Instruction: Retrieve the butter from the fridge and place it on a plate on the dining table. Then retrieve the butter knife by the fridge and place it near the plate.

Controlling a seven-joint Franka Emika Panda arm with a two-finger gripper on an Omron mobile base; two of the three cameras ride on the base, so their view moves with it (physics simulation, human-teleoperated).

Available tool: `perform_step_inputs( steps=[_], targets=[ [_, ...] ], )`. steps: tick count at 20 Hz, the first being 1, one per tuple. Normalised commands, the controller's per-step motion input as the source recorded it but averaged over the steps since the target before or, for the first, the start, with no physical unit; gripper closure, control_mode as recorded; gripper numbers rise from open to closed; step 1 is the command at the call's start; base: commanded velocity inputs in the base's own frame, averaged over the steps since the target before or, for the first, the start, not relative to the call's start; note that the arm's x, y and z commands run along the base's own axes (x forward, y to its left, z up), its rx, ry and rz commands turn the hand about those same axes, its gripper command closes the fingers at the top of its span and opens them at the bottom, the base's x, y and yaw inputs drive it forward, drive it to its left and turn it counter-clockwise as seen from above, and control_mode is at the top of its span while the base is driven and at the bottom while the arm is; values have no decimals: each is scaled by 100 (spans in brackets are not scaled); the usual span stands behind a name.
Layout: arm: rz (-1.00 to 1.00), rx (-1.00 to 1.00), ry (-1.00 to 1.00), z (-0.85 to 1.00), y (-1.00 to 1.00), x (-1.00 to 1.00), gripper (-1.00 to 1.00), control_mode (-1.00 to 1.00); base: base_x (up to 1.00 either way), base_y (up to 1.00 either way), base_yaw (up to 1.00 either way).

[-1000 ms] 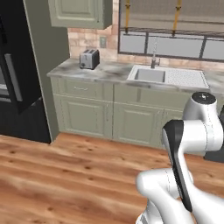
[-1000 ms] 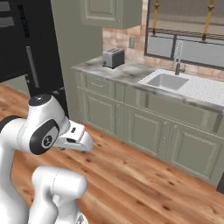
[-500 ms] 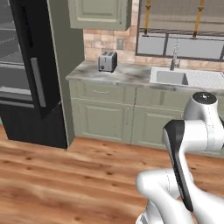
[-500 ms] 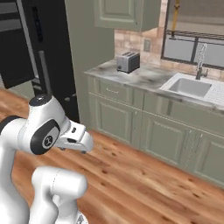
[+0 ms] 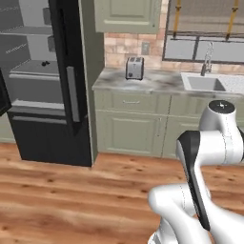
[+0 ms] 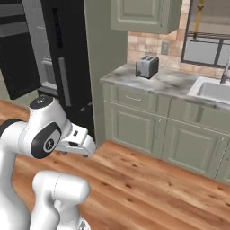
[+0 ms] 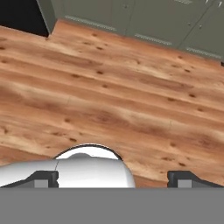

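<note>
Views swung toward glossy black fridge point(image 5: 71, 95), open.

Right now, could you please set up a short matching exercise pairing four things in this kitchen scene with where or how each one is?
Things:
1. fridge
2. toaster
3. sink
4. gripper

Places or states:
A. set into the counter under the window, with a tap behind it
B. standing on the marble counter against the brick wall
C. open, empty, facing the wooden floor
D. at the left, door swung open, pale shelves showing

Pairs: 1-D, 2-B, 3-A, 4-C
</note>
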Motion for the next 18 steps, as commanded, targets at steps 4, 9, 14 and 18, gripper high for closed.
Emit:
perform_step_inputs(
  steps=[4, 9, 14, 18],
  targets=[
    [0, 0, 0, 0, 0, 0, -100, 100, -3, 100, -33],
    [0, 0, 0, 0, 0, 0, -100, 100, 0, 100, -33],
    [0, 0, 0, 0, 0, 0, -100, 100, -12, 100, -31],
    [0, 0, 0, 0, 0, 0, -100, 100, -22, 100, -9]
  ],
)
